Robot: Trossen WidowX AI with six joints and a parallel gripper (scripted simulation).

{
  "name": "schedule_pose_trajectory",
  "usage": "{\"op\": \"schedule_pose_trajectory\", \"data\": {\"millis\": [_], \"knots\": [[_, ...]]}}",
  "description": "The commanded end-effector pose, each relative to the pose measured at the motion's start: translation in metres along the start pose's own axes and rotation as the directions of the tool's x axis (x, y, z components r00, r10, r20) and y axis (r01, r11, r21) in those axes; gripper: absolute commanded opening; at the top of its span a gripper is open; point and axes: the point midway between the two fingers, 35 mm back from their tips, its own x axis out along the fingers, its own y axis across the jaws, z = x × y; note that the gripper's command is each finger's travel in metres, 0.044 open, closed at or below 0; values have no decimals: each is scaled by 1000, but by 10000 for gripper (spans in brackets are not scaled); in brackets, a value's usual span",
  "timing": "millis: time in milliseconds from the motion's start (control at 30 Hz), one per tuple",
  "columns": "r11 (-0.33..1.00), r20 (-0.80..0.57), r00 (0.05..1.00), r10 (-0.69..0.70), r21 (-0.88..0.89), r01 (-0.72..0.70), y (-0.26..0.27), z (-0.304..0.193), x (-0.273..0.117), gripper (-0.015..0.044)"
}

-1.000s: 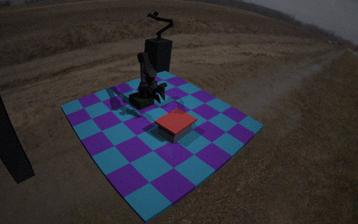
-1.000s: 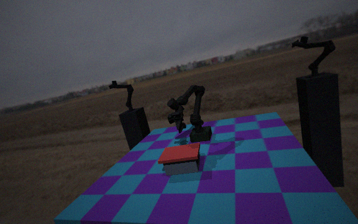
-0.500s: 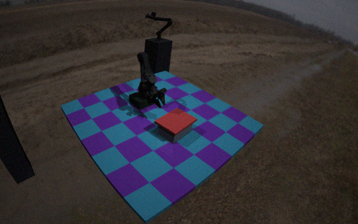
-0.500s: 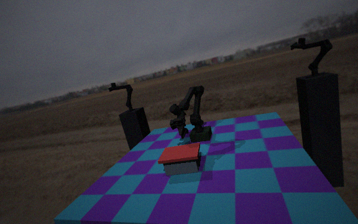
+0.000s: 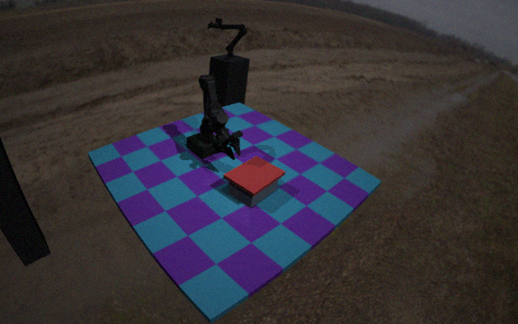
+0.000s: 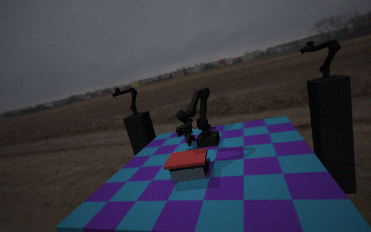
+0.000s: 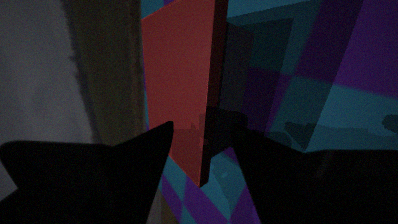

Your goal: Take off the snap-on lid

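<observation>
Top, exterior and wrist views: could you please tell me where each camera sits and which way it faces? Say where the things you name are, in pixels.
Top: high off the table (image 5: 250,225) (image 6: 224,190) (image 7: 350,40), looking slantwise down; the arm (image 5: 209,96) (image 6: 203,107) shows with its base.
Exterior: lower, across the lidded box (image 5: 263,193) (image 6: 189,174) (image 7: 235,65) from the arm, facing it, view tilted; arm and base show.
Wrist: on the arm, looking past its fingers (image 5: 230,153) (image 6: 189,139) towards the red lid (image 5: 254,175) (image 6: 189,158) (image 7: 182,75); only fingers show clearly.
Top and exterior share the arm, box and lid.

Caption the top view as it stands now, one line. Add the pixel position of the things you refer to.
End effector (image 5: 236,150), fingers apart, beside the red snap-on lid (image 5: 254,175), seated on the grey storage box (image 5: 254,198).
</observation>
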Motion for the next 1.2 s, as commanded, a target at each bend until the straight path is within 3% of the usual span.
{"op": "schedule_pose_trajectory", "data": {"millis": [0, 1100, 1167], "knots": [[1000, 0, 1000, -8, 7, 8, -2, 1, 8, 235], [1000, 1, 1000, -3, 11, 2, -4, -1, 58, 235], [1000, 1, 1000, -3, 11, 2, -4, -1, 58, 183]]}}
